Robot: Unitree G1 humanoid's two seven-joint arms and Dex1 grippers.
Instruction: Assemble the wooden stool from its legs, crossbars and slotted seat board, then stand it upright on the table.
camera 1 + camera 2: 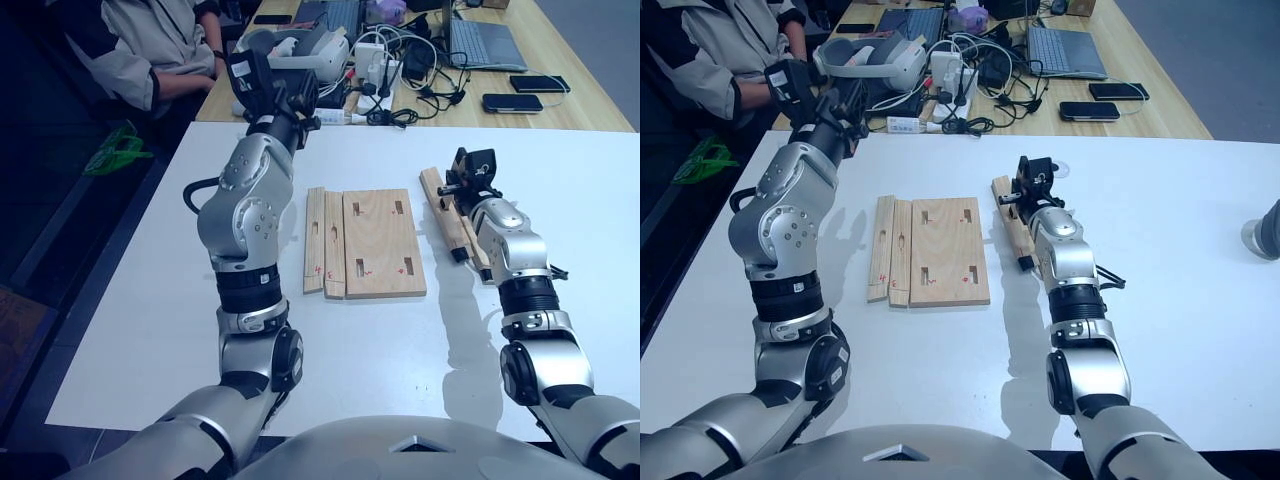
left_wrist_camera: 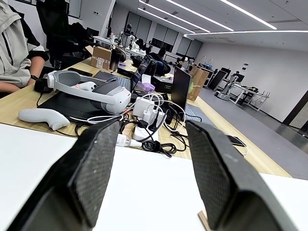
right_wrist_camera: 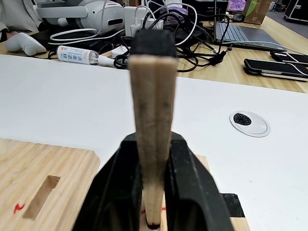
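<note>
The right gripper (image 3: 153,202) is clenching a wooden stick (image 3: 153,106), its jaws pressing on the stick's two flat sides. The seat board (image 1: 383,243) is lying flat on the table (image 1: 560,200), near that gripper at about its 8 o'clock. The board's long axis is running 12 to 6, with the slots facing up. The left gripper (image 2: 149,178) is hanging released, fingers spread, raised off at the board's 11 o'clock. The right arm is nearer, and the stick likely needs carrying toward 9 o'clock.
</note>
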